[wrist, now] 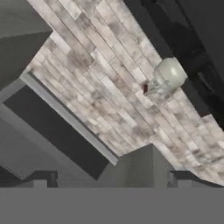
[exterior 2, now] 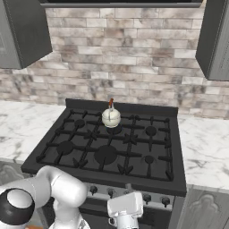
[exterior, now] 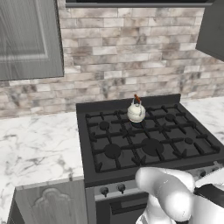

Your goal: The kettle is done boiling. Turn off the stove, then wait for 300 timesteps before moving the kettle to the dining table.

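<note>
A marble counter (exterior: 39, 144) lies left of the black stove (exterior 2: 107, 150). The small cream kettle (exterior 2: 111, 116) stands upright on a far middle burner, near the brick wall (exterior 2: 120, 58). The gripper (exterior 2: 123, 219) hangs low before the stove's knobs (exterior 2: 145, 197), jaws apparently wide open and empty, though partly cut off.

Black stove (exterior: 148, 144) between marble counters (exterior: 39, 148) — kettle (exterior: 136, 112) apparently on rear-centre burner.
</note>
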Available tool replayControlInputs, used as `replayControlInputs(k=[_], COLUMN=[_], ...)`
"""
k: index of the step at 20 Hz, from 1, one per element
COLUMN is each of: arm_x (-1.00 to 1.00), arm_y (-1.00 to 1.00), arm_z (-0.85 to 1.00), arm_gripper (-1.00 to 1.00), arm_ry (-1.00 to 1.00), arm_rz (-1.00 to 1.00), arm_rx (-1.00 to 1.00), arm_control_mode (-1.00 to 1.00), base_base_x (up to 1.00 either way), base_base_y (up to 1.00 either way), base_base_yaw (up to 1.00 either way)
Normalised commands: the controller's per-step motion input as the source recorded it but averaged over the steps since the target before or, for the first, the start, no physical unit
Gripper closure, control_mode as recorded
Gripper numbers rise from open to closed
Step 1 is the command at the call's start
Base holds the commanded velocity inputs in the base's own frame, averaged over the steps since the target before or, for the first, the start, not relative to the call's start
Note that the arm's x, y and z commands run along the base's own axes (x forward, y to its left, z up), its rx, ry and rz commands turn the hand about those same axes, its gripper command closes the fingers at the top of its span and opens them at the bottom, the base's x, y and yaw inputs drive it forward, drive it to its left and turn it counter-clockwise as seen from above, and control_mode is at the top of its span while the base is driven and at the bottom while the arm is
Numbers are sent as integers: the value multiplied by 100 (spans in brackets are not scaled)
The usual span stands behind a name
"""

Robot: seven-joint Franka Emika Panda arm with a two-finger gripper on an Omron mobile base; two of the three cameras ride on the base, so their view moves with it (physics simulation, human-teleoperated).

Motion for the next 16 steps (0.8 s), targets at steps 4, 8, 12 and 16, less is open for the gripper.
replayControlInputs(k=[4, 8, 12, 16], arm_x=[0, 0, 1, -1], arm_y=[21, 15, 14, 6], arm_z=[74, 63, 63, 45], arm_gripper=[-100, -100, -100, -100], arm_ry=[-10, -4, -4, -3], arm_rz=[-1, -3, -3, -3], arm_rx=[-34, -31, -30, -28], arm_control_mode=[-100, -100, -100, -100], base_base_x=[0, 0, 0, 0], base_base_y=[0, 0, 0, 0], base_base_yaw=[0, 0, 0, 0])
